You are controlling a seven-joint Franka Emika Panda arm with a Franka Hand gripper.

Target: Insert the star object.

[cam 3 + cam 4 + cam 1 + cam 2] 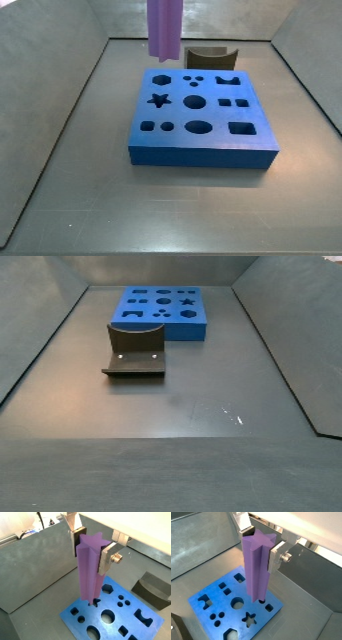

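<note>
Above the block point(113, 614), the gripper point(89, 549) is gripping the star point(91, 572) upright between its fingers point(107, 558), its lower end hanging over the star hole point(158, 100).

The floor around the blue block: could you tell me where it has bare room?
Bare floor lies in front of the blue block and along both walls. Behind it, the dark curved block crowds things. The pincer holds the star object above.
</note>
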